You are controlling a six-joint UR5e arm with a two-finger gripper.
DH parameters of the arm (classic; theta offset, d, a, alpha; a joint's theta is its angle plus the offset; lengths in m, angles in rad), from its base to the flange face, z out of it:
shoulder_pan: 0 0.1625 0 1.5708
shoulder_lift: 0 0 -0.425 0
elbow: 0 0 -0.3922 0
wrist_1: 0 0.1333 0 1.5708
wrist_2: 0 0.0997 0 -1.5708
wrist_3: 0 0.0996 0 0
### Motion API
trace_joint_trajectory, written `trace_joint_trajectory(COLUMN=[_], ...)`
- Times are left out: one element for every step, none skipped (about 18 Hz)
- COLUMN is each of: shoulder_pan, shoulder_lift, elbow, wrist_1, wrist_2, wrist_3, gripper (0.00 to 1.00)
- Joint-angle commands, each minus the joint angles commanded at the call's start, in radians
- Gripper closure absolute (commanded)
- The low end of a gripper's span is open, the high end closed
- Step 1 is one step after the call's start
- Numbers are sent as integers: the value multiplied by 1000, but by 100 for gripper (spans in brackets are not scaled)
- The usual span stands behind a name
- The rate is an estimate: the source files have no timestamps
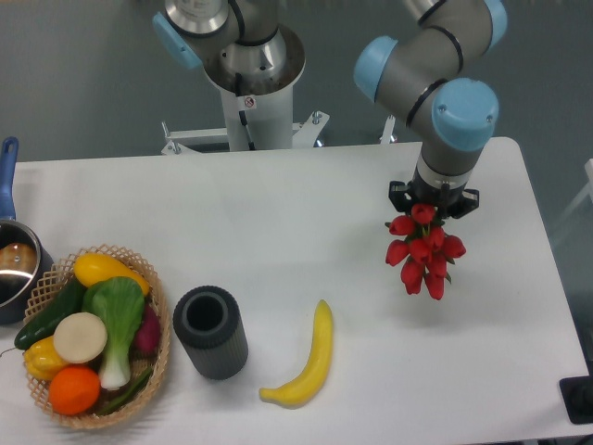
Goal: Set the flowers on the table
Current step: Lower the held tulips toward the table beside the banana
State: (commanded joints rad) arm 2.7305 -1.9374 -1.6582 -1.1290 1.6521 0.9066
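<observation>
The flowers [426,251] are a bunch of red tulip buds that points toward the camera; the stems are hidden behind the buds. My gripper [433,200] is shut on the bunch and holds it over the right part of the white table [278,222]. I cannot tell whether the bunch touches the tabletop. The arm reaches down from the upper right.
A dark grey cylindrical vase [210,331] stands at the front centre with a yellow banana [309,358] to its right. A wicker basket [153,357] of vegetables and fruit sits at the front left. A pot [13,264] is at the left edge.
</observation>
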Motion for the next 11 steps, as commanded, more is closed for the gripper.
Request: trace_joint_trajectory(shoulder_pan=[-3,-9,-12,-15,-21,-32,-38,-44,-49,-55,-57], shoulder_lift=[-8,-18,-28,-41,-57,-69,-78,-87,-94,-101,-107], elbow=[0,2,5,9,24,35,43,49,54,60,63], wrist_1=[0,0,2,2,0,0,0,0,0,0,0], wrist_2=[-8,-17,-20,-20,-21,-22,-22,-23,-22,-22,-22], wrist_3=[0,0,0,2,2,0,0,0,0,-5,-9], gripper=[55,55,55,55,55,55,55,55,55,55,55])
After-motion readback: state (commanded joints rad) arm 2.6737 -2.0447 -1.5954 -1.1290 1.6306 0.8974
